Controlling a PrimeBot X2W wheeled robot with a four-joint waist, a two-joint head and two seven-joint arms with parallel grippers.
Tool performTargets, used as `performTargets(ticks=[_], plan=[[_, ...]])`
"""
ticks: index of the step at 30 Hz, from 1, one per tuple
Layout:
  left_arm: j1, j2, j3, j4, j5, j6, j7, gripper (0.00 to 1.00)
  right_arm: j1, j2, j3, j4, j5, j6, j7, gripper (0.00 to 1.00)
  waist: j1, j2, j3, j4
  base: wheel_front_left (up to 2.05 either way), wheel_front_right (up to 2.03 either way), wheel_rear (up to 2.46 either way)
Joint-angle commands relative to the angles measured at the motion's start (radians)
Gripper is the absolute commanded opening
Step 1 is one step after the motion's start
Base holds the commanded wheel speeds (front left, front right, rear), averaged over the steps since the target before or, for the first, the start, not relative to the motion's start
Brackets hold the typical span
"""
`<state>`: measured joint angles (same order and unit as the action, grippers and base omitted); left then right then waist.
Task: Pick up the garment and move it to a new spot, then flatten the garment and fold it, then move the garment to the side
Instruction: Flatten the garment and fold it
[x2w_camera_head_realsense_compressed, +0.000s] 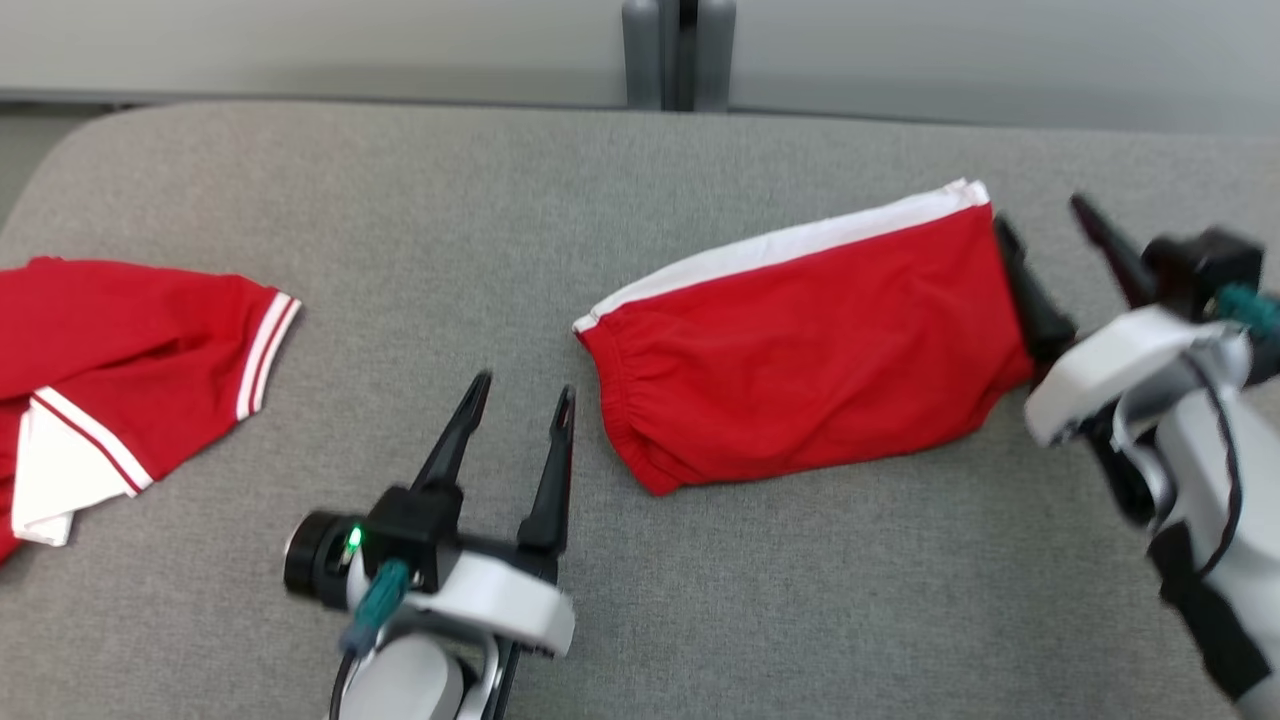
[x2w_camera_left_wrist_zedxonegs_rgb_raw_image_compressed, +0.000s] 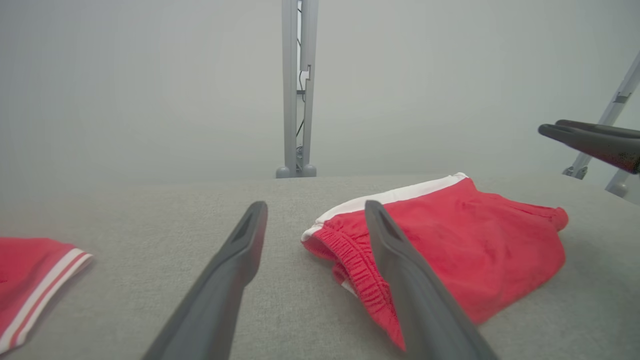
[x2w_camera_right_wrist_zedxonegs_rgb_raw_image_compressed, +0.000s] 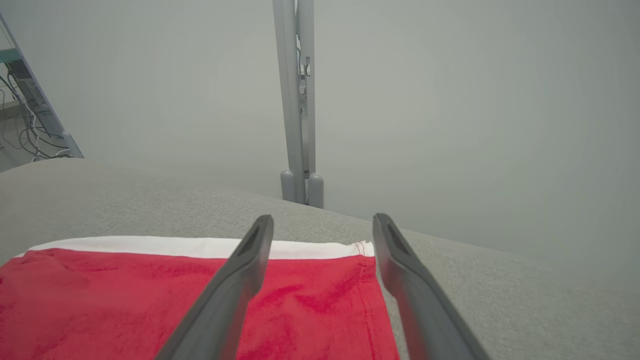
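Note:
The garment (x2w_camera_head_realsense_compressed: 810, 350) is a pair of red shorts with a white side stripe, lying folded on the grey table (x2w_camera_head_realsense_compressed: 480, 190) right of centre. My left gripper (x2w_camera_head_realsense_compressed: 525, 387) stands open just left of its elastic waistband, apart from it and holding nothing. My right gripper (x2w_camera_head_realsense_compressed: 1040, 212) is open at the garment's right end, fingers beside the hem, nothing between them. In the left wrist view the garment (x2w_camera_left_wrist_zedxonegs_rgb_raw_image_compressed: 475, 245) lies behind the right finger of the left gripper (x2w_camera_left_wrist_zedxonegs_rgb_raw_image_compressed: 315, 206). In the right wrist view the right gripper (x2w_camera_right_wrist_zedxonegs_rgb_raw_image_compressed: 323, 218) hovers over the garment's (x2w_camera_right_wrist_zedxonegs_rgb_raw_image_compressed: 125, 300) corner.
A second red garment with white trim (x2w_camera_head_realsense_compressed: 130, 340) lies crumpled at the table's left edge, also seen as a red sleeve (x2w_camera_left_wrist_zedxonegs_rgb_raw_image_compressed: 30, 270). A grey post (x2w_camera_head_realsense_compressed: 678, 50) rises behind the table's far edge. Bare grey surface lies between the two garments.

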<state>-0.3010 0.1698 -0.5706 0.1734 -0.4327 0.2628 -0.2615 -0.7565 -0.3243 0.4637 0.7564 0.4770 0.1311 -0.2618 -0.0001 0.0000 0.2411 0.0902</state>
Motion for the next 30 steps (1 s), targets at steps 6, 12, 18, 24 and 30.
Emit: performTargets(ticks=[6,12,18,24,30], plan=[[0.156,0.007,0.065,-0.091,0.076,0.067,-0.004,1.0,0.193,0.073,-0.124,-0.094,-0.088,-0.001,-0.006,1.0,0.0001,0.0,-0.117,0.007,0.0,0.0,0.0],[0.27,-0.01,0.117,-0.146,0.141,0.116,-0.004,1.0,0.354,0.143,-0.235,-0.152,-0.147,-0.001,-0.006,1.0,0.0001,0.0,-0.188,0.043,0.0,0.0,0.0],[0.316,-0.034,0.113,-0.163,0.17,0.084,-0.004,1.0,0.373,0.184,-0.366,-0.063,-0.146,-0.001,-0.006,1.0,0.0001,0.0,-0.189,0.08,0.0,0.0,0.0],[0.284,-0.053,0.1,-0.158,0.185,0.044,-0.004,1.0,0.26,0.141,-0.433,0.109,-0.148,-0.001,-0.005,1.0,0.0001,0.0,-0.134,0.115,0.0,0.0,0.0],[0.259,-0.074,0.097,-0.124,0.164,0.01,-0.004,1.0,0.135,0.104,-0.504,0.302,-0.127,-0.001,0.044,1.0,0.0001,0.0,-0.077,0.138,0.0,0.0,0.0]])
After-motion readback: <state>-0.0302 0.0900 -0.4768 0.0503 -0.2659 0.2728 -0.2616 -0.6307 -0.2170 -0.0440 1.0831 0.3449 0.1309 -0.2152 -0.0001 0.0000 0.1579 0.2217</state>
